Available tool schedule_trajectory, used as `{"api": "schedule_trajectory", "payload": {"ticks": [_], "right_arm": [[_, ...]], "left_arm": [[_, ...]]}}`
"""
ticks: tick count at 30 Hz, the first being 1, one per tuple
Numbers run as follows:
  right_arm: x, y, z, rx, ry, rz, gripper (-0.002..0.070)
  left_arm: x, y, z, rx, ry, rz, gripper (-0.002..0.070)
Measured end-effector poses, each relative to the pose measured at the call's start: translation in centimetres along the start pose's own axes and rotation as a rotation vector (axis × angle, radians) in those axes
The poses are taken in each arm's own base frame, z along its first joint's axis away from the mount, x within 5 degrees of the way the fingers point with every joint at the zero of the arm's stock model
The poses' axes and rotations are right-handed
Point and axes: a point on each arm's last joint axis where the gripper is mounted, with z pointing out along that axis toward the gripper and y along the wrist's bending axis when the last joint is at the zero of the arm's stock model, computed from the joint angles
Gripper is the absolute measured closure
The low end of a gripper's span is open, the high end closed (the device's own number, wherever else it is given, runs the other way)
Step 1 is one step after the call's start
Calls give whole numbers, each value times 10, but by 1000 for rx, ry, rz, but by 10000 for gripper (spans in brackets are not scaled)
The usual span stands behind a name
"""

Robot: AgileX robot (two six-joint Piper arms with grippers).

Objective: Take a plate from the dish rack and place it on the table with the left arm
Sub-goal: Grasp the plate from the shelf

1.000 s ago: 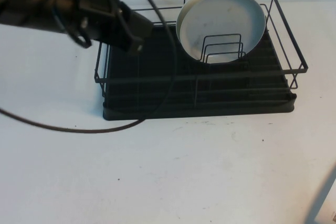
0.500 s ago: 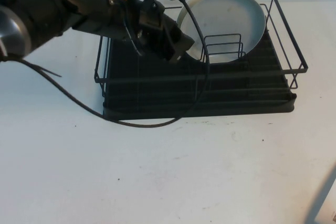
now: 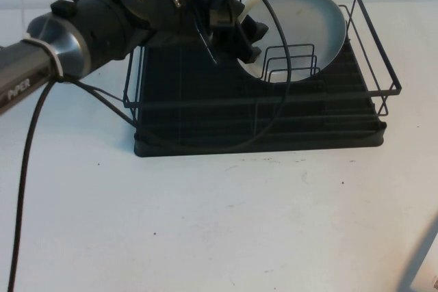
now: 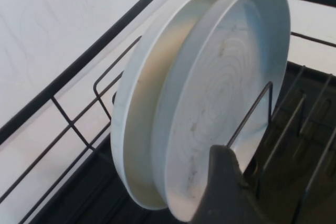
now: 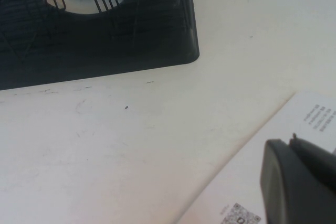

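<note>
White table [image 3: 226, 223] with tiny dark specks and scuffs carries everything. At its far side sits the dish rack [image 3: 260, 138], black wire frame over a ribbed black tray. Two plates stand upright on edge in its right half, leaning against the small wire dividers [image 3: 291, 63]. The plate [image 4: 226, 103] I'm after is the front one, pale grey-white with faint smudges on its face; a second plate [image 4: 152, 108] stands just behind it, touching or nearly so.

My left arm [image 3: 102, 22] reaches in from the left, over the rack's left half, cable [image 3: 274, 100] looping down across the tray. My left hand [image 3: 248, 40] is at the left rim of the plates, fingers spread wide, nothing pinched. In the left wrist view one finger [image 4: 223, 192] sits low in front of the front plate's lower edge; can't tell if it touches.

My right hand [image 5: 299, 182] is parked low over the table's near right corner, well apart from the rack, above a printed paper sheet [image 5: 252, 182]. Only one dark part of it shows, but it's pressed together, with nothing in it.
</note>
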Motion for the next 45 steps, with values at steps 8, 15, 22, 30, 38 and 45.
{"api": "schedule_trajectory", "payload": {"ticks": [8, 15, 22, 30, 38, 45], "right_arm": [[0, 0, 0, 0, 0, 0, 696], [0, 0, 0, -1, 0, 1, 696], [0, 0, 0, -1, 0, 1, 696], [0, 0, 0, -1, 0, 2, 696], [0, 0, 0, -1, 0, 2, 696], [0, 0, 0, -1, 0, 2, 696]], "left_arm": [[3, 6, 27, -14, -17, 14, 288], [4, 12, 49, -29, -34, 36, 288], [12, 15, 63, -60, -30, 90, 288], [18, 19, 70, -121, -29, 99, 286], [18, 20, 71, -131, -52, 17, 286], [31, 14, 82, -95, -31, -29, 286]]}}
